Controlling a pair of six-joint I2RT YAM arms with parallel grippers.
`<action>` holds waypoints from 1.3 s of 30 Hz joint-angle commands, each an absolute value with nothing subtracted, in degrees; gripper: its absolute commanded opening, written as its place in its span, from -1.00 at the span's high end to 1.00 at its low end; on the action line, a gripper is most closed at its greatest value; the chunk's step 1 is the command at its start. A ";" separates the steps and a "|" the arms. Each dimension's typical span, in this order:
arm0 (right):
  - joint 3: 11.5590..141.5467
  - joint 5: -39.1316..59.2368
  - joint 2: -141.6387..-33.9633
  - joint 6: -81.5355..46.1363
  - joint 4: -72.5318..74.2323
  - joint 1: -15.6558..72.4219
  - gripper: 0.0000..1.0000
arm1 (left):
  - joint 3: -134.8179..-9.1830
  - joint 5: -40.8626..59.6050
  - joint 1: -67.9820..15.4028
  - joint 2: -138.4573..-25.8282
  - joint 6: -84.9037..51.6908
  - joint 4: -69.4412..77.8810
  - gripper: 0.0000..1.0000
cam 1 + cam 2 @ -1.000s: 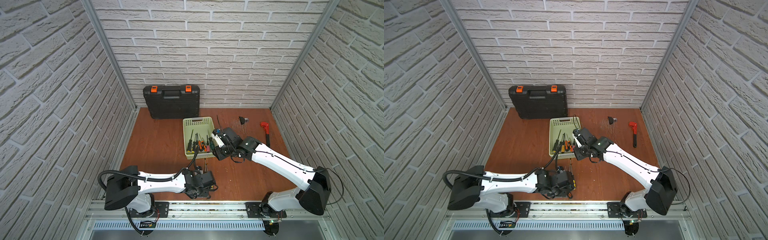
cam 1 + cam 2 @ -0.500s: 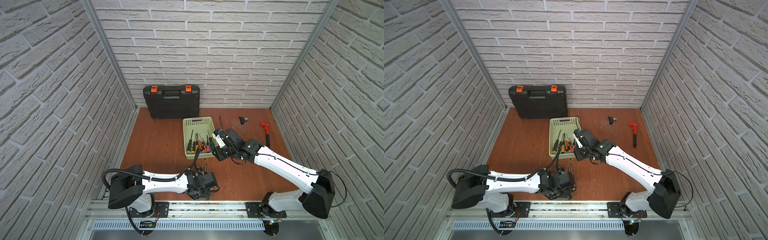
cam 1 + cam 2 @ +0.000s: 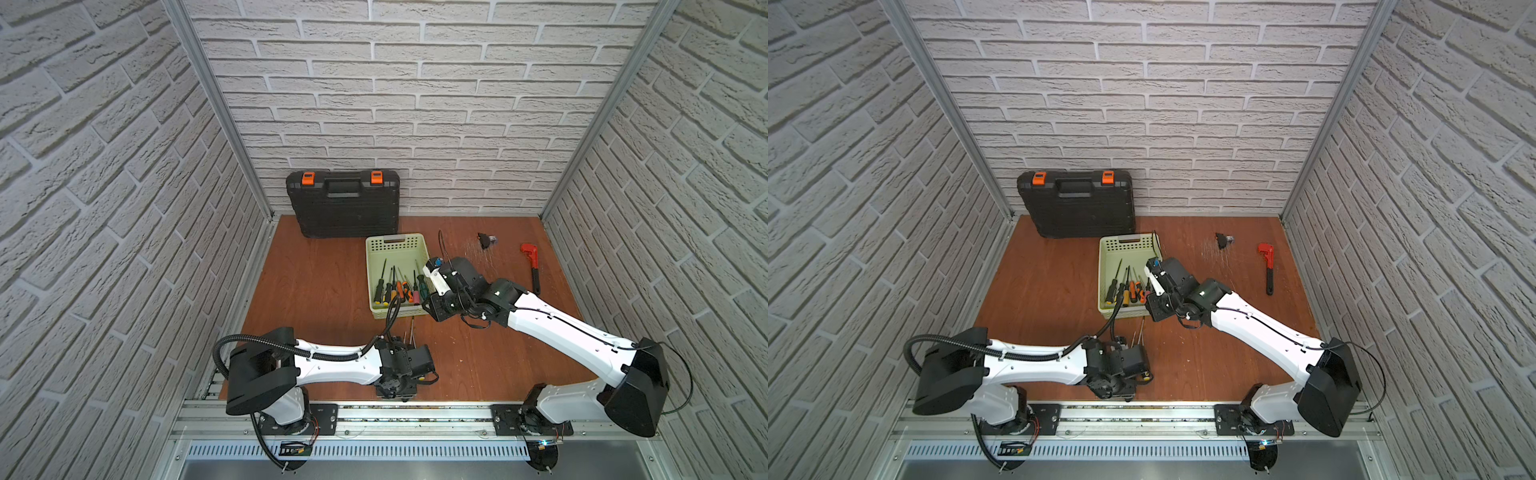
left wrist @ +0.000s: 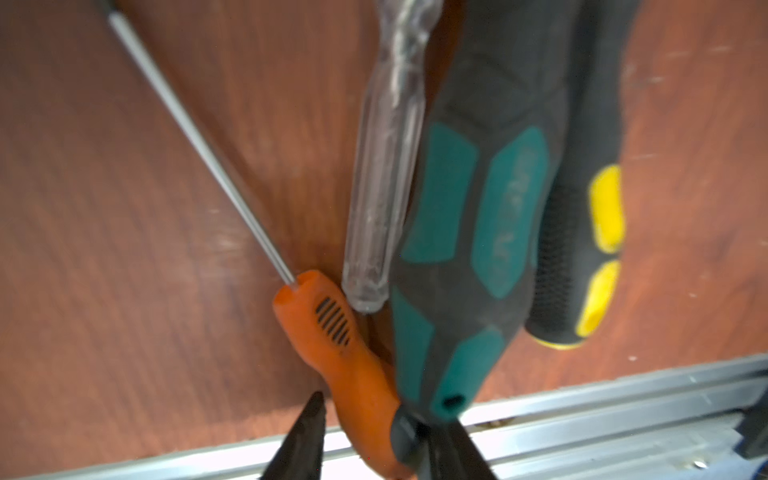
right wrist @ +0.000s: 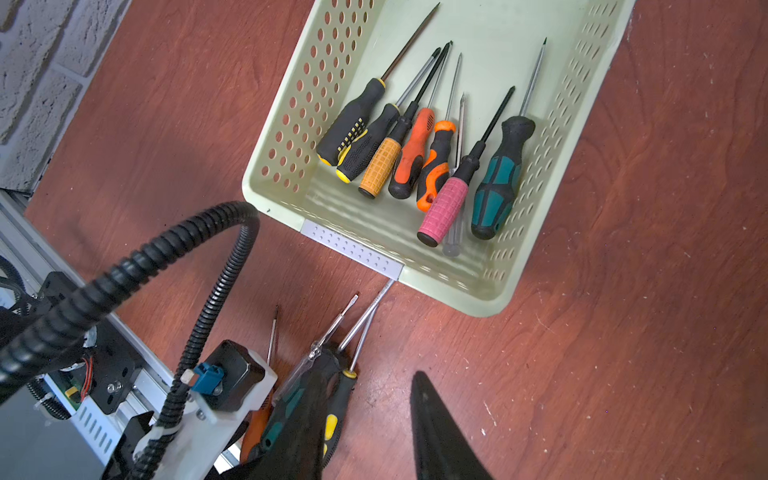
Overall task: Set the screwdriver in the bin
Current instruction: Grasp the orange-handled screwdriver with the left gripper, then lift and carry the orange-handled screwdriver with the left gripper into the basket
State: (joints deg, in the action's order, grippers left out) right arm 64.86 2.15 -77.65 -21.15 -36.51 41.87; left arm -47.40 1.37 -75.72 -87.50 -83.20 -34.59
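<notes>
Screwdriver (image 4: 332,332), orange-handled, lies on the table (image 4: 124,208) beside the front rail (image 4: 582,399), outside the bin (image 5: 457,291). Left gripper (image 4: 365,409) straddles its handle; whether it is clamped, I cannot tell. Right gripper (image 5: 372,368) is spread, empty. Lettering on the teal handle (image 4: 478,208) is too blurred to read.

White brick-patterned walls (image 3: 415,104) close us in on three sides, with aluminium posts (image 3: 222,116) in the far corners. A reddish-brown wood-grain floor (image 3: 324,291), scuffed pale in places, spreads beneath and beyond the left gripper (image 4: 374,436). An aluminium rail (image 4: 623,395) runs just beside it. The light is soft and even.
</notes>
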 commanded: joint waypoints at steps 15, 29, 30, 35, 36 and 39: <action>64.58 3.89 -78.54 -22.90 -33.88 41.92 0.30 | -46.71 -3.82 -73.13 -82.82 -79.44 -47.25 0.74; 65.30 4.32 -80.07 -23.66 -33.40 41.89 0.31 | -57.10 -11.46 -70.84 -68.13 -72.32 -67.26 0.81; 65.37 4.18 -80.16 -23.73 -33.40 41.90 0.30 | -58.78 -12.17 -70.10 -67.42 -71.18 -68.53 0.81; 66.81 4.10 -80.36 -23.82 -34.38 41.92 0.31 | -69.63 -12.72 -62.72 -67.12 -58.04 -70.39 0.81; 67.30 4.22 -80.26 -23.82 -34.74 41.87 0.31 | -71.41 -11.48 -60.53 -68.04 -54.99 -69.74 0.81; 68.11 4.74 -79.66 -24.03 -35.05 41.91 0.31 | -76.44 -7.98 -53.31 -72.78 -44.91 -65.56 0.80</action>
